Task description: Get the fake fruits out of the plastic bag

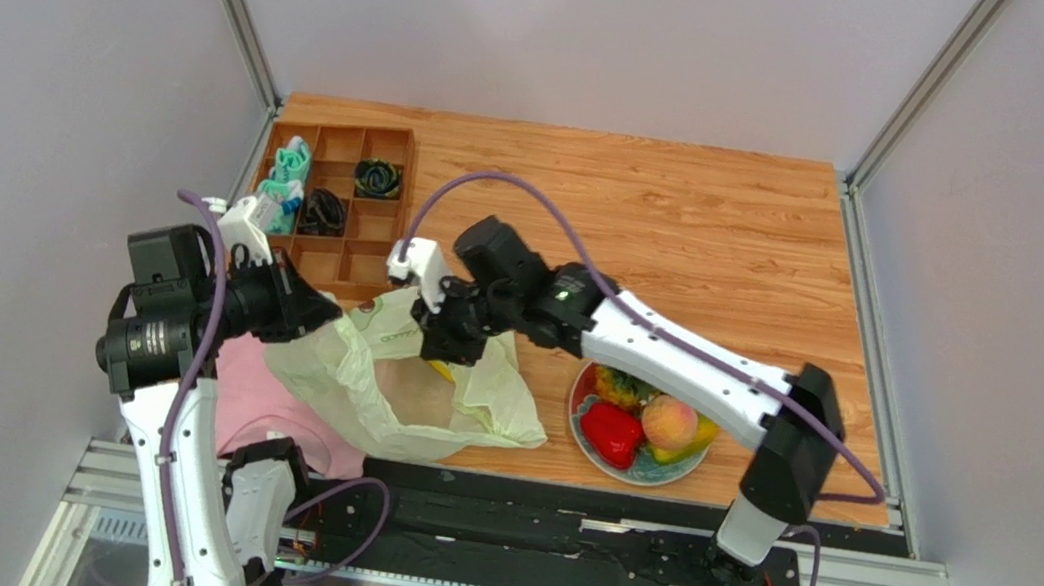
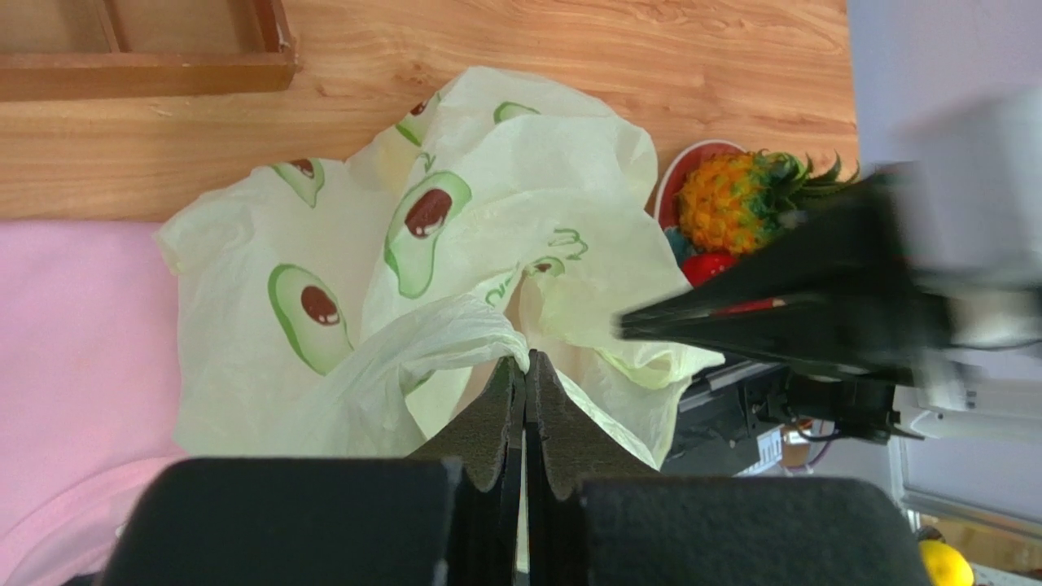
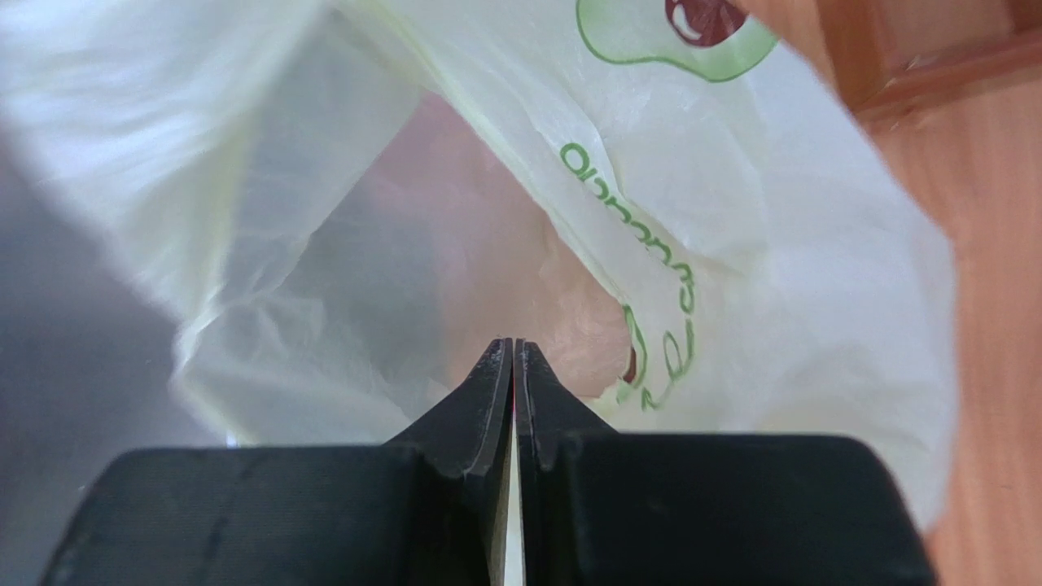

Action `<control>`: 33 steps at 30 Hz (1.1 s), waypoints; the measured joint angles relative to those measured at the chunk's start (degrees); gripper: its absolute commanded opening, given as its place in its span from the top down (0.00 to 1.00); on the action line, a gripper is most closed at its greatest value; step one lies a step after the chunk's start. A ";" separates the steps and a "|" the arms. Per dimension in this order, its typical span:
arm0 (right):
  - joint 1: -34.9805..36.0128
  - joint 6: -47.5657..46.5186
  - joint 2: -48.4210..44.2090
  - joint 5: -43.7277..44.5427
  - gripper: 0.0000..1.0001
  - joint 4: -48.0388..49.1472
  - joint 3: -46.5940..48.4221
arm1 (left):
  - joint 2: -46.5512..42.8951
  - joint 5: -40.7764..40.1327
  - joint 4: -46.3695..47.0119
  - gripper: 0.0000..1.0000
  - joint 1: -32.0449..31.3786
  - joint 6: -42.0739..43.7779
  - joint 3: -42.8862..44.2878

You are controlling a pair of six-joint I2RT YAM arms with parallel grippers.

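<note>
The plastic bag [image 1: 387,389] lies crumpled on the table's near left, pale yellow-green with avocado prints [image 2: 422,220]. My left gripper [image 1: 310,314] is shut on a twisted bit of the bag's rim [image 2: 526,357] and holds it up. My right gripper [image 1: 449,352] hovers at the bag's mouth, jaws together [image 3: 514,346], with nothing seen between them. Inside, the bag [image 3: 489,244] looks pinkish, and a yellow fruit shows there. A pineapple [image 1: 618,386], a red pepper [image 1: 611,432] and a peach [image 1: 669,422] sit on the plate [image 1: 656,477] to the right of the bag.
A pink cloth [image 1: 264,403] lies under the bag's left side. A wooden compartment tray [image 1: 343,202] with small items stands at the back left. The right arm [image 2: 795,305] crosses above the plate [image 2: 667,183], near the pineapple [image 2: 734,202].
</note>
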 measured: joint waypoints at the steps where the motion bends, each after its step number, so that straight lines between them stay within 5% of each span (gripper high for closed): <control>1: 0.85 1.27 2.10 1.79 0.93 0.76 0.17 | -0.90 -0.17 -0.33 1.00 0.00 -0.02 0.26; 5: 2.80 5.73 9.81 8.13 0.91 1.86 0.35 | -5.40 0.15 -4.96 1.00 -0.02 1.62 6.88; 7: 2.80 7.08 12.59 10.49 0.81 1.88 0.55 | -7.56 1.62 -6.16 1.00 -0.04 2.71 11.13; 11: 3.17 9.46 15.87 16.94 0.21 2.21 2.43 | -11.13 7.26 -7.32 1.00 -0.11 4.81 16.28; 14: 4.31 10.64 16.65 24.28 0.05 3.54 4.09 | -11.50 11.23 -8.11 1.00 -0.11 7.02 17.25; 28: 11.19 6.03 25.38 41.29 0.02 12.68 5.51 | -9.55 21.29 -9.99 1.00 -0.81 13.62 34.95; 31: 11.37 4.35 29.35 41.00 0.24 13.77 7.23 | -9.77 21.64 -10.40 1.00 -0.81 13.84 32.09; 33: 11.32 3.10 30.73 40.24 0.53 13.94 7.80 | -9.79 21.59 -10.51 1.00 -0.81 13.86 29.70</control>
